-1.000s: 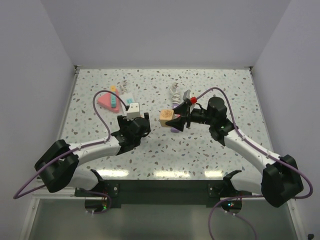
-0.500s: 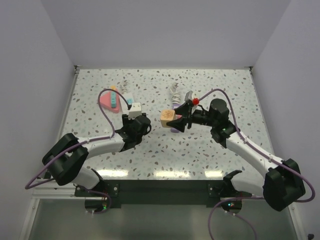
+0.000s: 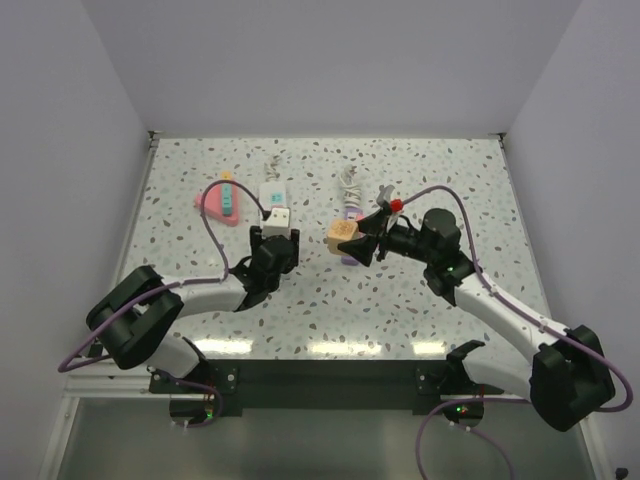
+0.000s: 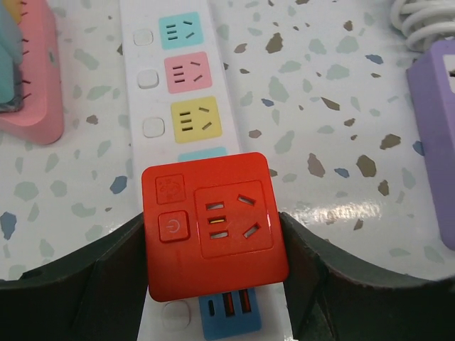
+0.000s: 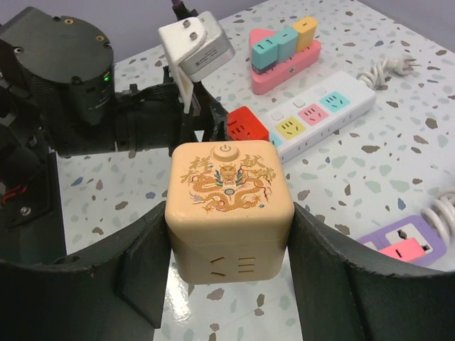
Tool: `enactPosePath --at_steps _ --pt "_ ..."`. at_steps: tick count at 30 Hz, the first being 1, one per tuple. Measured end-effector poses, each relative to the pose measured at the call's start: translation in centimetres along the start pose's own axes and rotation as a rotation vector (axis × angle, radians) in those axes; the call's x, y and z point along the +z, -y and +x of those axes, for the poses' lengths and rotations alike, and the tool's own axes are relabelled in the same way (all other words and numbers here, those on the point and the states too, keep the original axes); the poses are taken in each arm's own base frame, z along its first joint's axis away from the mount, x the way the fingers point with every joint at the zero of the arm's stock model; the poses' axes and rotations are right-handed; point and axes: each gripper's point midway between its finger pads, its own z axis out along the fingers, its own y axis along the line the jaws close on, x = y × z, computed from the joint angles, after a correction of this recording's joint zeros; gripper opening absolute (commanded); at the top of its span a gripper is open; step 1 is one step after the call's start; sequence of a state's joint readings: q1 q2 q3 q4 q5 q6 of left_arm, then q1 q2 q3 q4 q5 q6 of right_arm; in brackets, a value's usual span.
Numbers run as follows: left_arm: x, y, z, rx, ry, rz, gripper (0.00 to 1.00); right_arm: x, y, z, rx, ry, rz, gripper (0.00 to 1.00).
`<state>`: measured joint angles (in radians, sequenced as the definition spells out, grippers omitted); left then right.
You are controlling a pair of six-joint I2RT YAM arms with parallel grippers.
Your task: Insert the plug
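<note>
Holding, left gripper [image 4: 213, 250]: fingers pressed in on two opposite side walls of the red square plastic plug cube [image 4: 213, 220], socket face and power button turned up
Location of cube: over the long white power strip [image 4: 135, 99], next along from the yellow outlet [image 4: 195, 117], covering most of a pale blue one; prongs hidden underneath, seating impossible to tell
Holding, right gripper [image 5: 231, 264]: clamped on a beige cube socket with gold dragon print [image 5: 229, 188], raised off the speckled table [image 5: 370, 177]
Handling: probably light, rigid, smooth-sided plastic; apt to twist or slip between the pads under push-in force
Where to grip: flat opposite sides, low and centred, face level, straight press down
Risk: strip looks light, so liable to skid or tilt without bracing
</note>
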<state>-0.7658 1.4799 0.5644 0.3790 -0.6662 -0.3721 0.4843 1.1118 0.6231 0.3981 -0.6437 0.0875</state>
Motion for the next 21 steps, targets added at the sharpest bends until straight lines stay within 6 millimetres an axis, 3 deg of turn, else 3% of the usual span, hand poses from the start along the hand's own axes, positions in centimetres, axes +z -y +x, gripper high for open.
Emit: enactPosePath --at_steps 5,12,21 --pt "-0.9 2.9 0.4 0.05 0.021 0.2 0.0 -0.1 0.6 0.6 0.014 0.013 0.052 0.0" --pt "-4.4 8.5 1.7 0.153 0.028 0.58 0.0 -0.4 0.3 2.6 0.02 0.006 0.094 0.0" --pt "-6.8 11.5 2.8 0.198 0.019 0.735 0.0 -1.0 1.5 3.3 0.001 0.032 0.179 0.0"
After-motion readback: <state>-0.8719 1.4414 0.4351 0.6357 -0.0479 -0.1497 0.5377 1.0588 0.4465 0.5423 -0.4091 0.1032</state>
